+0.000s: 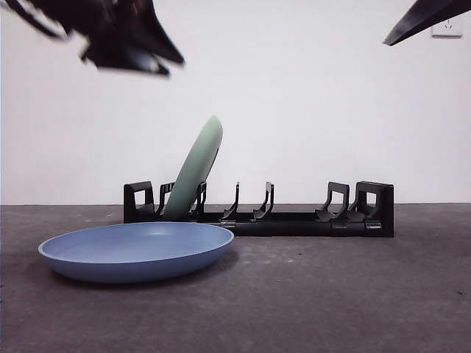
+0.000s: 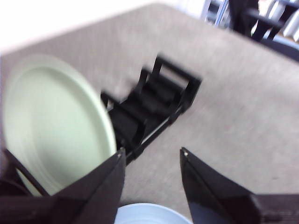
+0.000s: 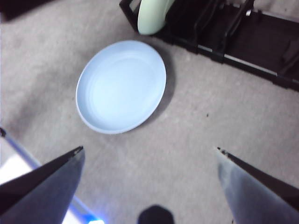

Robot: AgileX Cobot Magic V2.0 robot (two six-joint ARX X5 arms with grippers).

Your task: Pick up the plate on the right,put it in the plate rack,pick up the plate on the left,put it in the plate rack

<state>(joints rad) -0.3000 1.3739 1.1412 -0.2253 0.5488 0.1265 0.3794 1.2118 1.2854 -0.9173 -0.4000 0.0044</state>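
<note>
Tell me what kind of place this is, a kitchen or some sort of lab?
Probably a robot test bench, not a kitchen. A plate rack holding a green plate and a blue plate sit on a bare grey table before a blank white wall, with no sink or counter in view.

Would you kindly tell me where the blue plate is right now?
In the front view the blue plate lies flat on the table, front left, just before the rack holding the green plate.
</note>
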